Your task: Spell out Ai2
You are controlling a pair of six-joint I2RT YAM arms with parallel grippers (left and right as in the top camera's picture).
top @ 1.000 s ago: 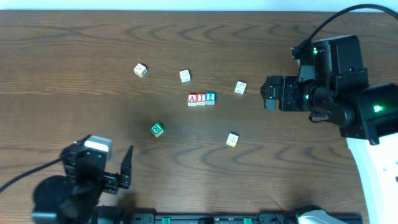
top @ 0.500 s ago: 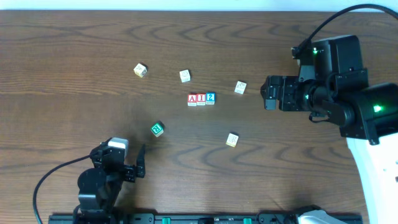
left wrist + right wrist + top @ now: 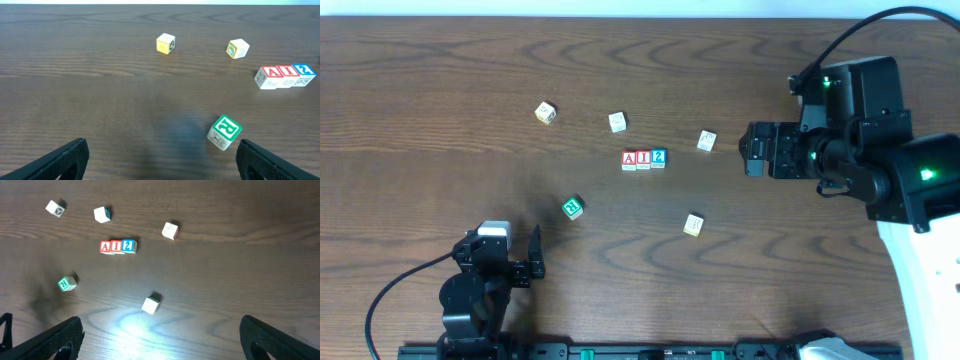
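Note:
Three letter cubes stand side by side in a row at the table's middle: the red "A" cube, the red "I" cube and the blue "2" cube. The left wrist view has the A, I and 2 at far right. In the right wrist view the A, I and 2 sit upper left. My left gripper is open near the front edge, far from the row. My right gripper hangs open to the right of the row, holding nothing.
A green cube lies between the left gripper and the row. Pale cream cubes are scattered at back left, behind the row, to its right and in front of it.
The left arm has shifted along the front edge and drawn back low beside it. The right arm and all cubes have stayed still.

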